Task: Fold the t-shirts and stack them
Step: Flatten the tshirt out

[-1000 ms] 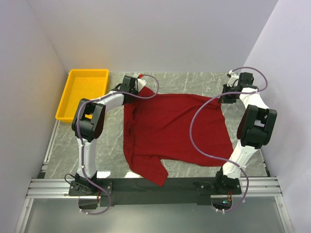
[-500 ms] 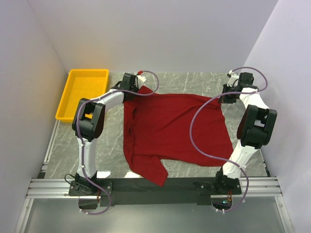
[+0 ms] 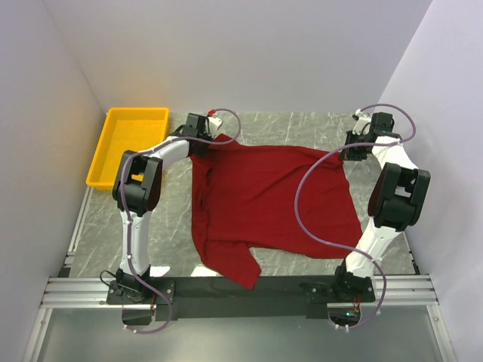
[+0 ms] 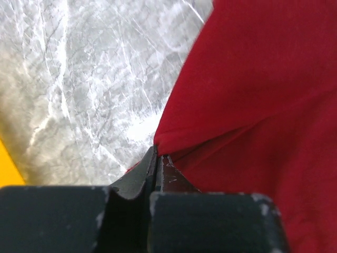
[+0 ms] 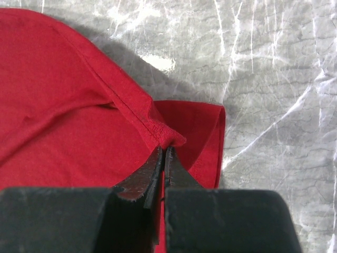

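Shirt [image 3: 264,204] lies spread on the table [image 3: 170,234] between the arms, one sleeve reaching the near edge. We note the left gripper [image 4: 156,159] pinched tight on a fold at the shirt's far-left corner. Right gripper [image 5: 164,153] is likewise clamped on the hemmed far-right corner. Yellow bin [image 3: 128,143] sits far left, apart from the shirt.

So the left gripper [image 4: 158,158] has its jaws pressed tight together, with a fold of the red shirt [image 4: 253,95] pinched right at the tips. The cloth spreads ahead and off to the right of the jaws, creased just past the pinch. Left of the jaws and ahead it's bare grey marble table [image 4: 89,79]. A yellow sliver [image 4: 7,169] pokes in far left, the edge of the bin.
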{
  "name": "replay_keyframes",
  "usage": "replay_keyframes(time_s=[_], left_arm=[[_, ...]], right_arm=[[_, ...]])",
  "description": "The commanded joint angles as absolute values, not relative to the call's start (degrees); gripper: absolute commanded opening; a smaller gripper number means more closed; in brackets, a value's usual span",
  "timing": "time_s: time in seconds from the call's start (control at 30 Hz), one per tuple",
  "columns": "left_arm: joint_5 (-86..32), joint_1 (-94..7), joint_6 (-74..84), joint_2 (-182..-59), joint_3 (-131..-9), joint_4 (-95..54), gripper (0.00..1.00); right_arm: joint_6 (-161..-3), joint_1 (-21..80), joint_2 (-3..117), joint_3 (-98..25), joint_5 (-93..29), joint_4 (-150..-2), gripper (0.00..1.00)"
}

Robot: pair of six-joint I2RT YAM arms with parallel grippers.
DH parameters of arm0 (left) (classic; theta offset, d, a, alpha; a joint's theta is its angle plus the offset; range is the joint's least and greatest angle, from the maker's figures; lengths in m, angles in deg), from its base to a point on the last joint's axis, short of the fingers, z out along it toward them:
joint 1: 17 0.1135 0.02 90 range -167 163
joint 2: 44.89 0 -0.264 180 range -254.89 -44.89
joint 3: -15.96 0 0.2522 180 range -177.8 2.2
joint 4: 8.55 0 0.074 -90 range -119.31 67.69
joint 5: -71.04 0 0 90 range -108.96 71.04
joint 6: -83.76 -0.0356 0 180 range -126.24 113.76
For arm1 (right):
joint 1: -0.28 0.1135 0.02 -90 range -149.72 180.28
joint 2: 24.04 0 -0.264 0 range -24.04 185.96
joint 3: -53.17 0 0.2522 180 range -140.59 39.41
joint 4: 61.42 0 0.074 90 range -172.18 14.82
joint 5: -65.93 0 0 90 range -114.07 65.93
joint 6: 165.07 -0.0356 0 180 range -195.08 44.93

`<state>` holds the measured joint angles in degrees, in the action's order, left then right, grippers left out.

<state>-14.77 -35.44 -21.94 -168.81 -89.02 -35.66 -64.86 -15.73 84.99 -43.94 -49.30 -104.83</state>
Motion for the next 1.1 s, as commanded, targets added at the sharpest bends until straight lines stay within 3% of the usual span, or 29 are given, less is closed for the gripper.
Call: replay_keyframes(time_s=[0.0, 0.27, 0.63, 0.83, 1.07], left_arm=[[-20.35, -33.36, -15.57, -164.08, -91.75, -35.32, 0.01], [-33.88, -26.32, -1.33, -154.75, -87.54, -31.63, 0.01], [-44.87, -22.81, 4.04, -149.67, -82.97, -29.61, 0.01], [-47.43, -21.05, 6.76, -140.97, -79.02, -25.22, 0.01], [-41.55, -19.46, 9.58, -126.64, -72.6, -17.93, 0.01]], right_arm=[[-62.78, -15.71, 82.57, -45.41, -50.96, -104.89, 0.0], [-62.85, -15.8, 76.33, -43.47, -55.0, -102.43, 0.0], [-65.32, -15.89, 69.74, -42.77, -56.32, -100.32, 0.0], [-65.06, -16.94, 61.57, -40.14, -57.99, -99.0, 0.0], [-67.95, -22.47, 51.03, -40.66, -60.62, -97.86, 0.0]])
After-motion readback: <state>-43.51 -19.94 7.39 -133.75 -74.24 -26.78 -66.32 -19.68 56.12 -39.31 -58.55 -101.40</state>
